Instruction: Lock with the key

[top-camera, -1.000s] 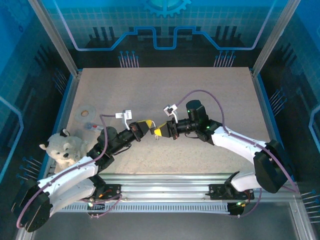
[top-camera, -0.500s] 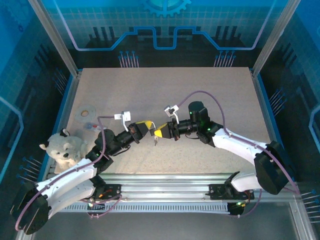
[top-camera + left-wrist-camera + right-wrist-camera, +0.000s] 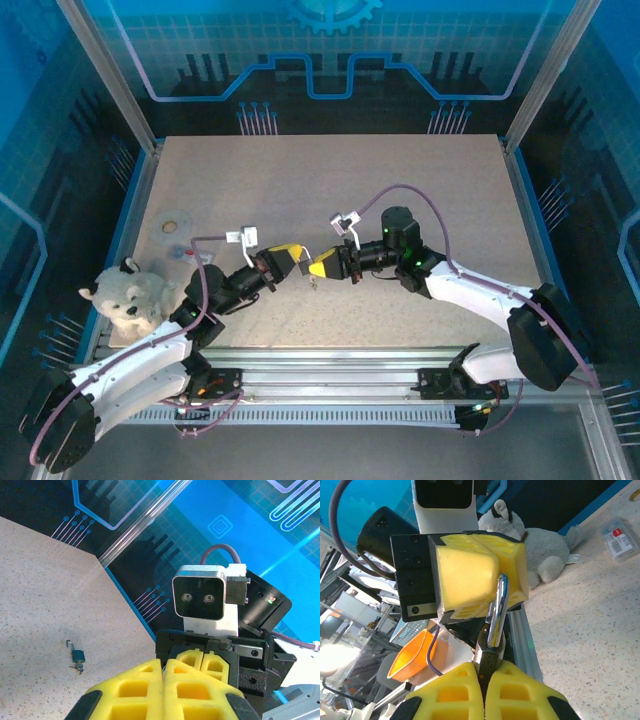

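Observation:
My right gripper (image 3: pixel 483 667) is shut on the dark body of a padlock (image 3: pixel 489 652). Its silver shackle (image 3: pixel 498 605) rises in front of the yellow pads (image 3: pixel 470 570) of my left gripper. Both grippers meet tip to tip above the table's near middle, the left gripper (image 3: pixel 297 261) beside the right gripper (image 3: pixel 313 268). In the left wrist view my left gripper (image 3: pixel 164 662) is shut with its pads pressed flat, and I cannot see anything between them. A small blue padlock (image 3: pixel 77 655) with a key (image 3: pixel 77 668) at its base lies on the table below the tips (image 3: pixel 313 285).
A white plush dog (image 3: pixel 128 298) sits at the table's near left edge. A tape roll (image 3: pixel 173 222) and a small clear box (image 3: pixel 180 252) lie behind it. Metal rails (image 3: pixel 330 385) run along the near edge.
Both grippers have drifted together a little toward the near edge, still tip to tip. The grip on the padlock is unchanged.

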Controlling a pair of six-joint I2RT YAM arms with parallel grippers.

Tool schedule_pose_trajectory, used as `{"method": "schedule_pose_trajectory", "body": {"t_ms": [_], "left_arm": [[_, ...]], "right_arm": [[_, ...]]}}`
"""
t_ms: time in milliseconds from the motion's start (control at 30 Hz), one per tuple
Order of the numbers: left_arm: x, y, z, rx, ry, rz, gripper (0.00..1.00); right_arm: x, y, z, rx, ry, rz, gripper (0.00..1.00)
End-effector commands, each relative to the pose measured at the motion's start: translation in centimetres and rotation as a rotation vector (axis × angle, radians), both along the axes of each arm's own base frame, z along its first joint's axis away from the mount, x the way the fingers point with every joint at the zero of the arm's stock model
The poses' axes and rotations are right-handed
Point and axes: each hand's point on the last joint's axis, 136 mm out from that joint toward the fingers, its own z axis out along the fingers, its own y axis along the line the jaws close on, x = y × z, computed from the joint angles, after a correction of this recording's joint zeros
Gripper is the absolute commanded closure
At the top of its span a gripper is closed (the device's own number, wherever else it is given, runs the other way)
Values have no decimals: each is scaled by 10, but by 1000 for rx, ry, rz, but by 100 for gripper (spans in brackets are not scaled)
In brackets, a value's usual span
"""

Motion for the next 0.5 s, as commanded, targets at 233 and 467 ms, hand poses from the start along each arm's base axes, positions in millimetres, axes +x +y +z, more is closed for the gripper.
{"method": "schedule_pose_trajectory", "body": {"t_ms": [233, 467], "left_arm": [[22, 25, -40, 42, 97, 162, 100], [15, 15, -39, 23, 95, 89, 100]], "right_arm": [[-39, -14, 49, 160, -177, 169, 100], [-25, -17, 53, 169, -196, 85, 100]]}}
